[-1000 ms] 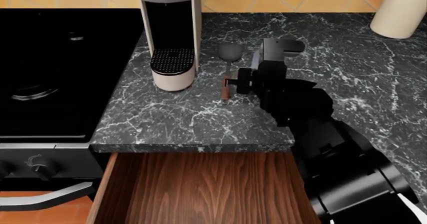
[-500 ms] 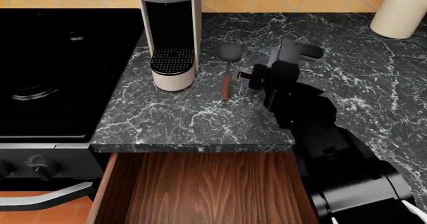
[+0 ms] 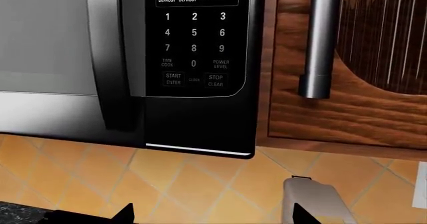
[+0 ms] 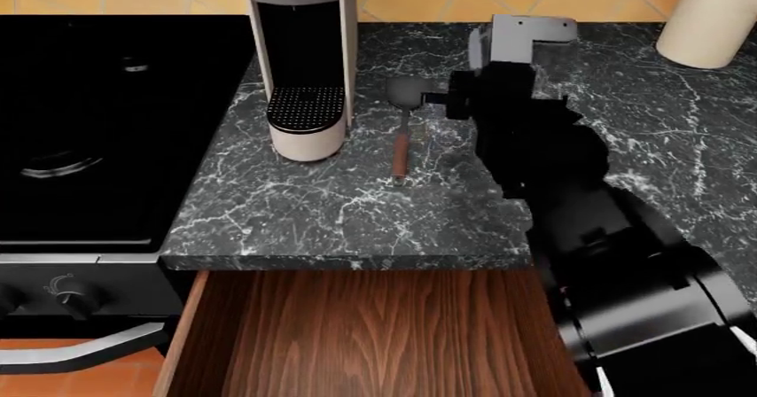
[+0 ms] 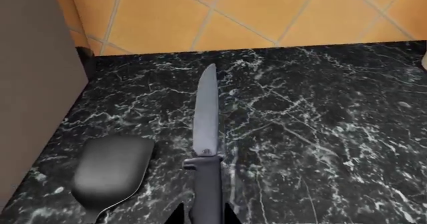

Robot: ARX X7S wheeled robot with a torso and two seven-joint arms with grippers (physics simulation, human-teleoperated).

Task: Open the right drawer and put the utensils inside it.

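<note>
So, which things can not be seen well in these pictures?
- Knife: head view, hidden behind the right arm; right wrist view, handle end cut off by the edge.
- Right tool: only two dark tips show by the knife handle.
- Left tool: its view faces a microwave; only tips show.
- Right drawer: front cut off by the edge.

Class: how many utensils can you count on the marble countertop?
1: the spatula lies just right of the coffee machine; the knife is held in the right gripper, hidden under the right arm in the head view.
</note>
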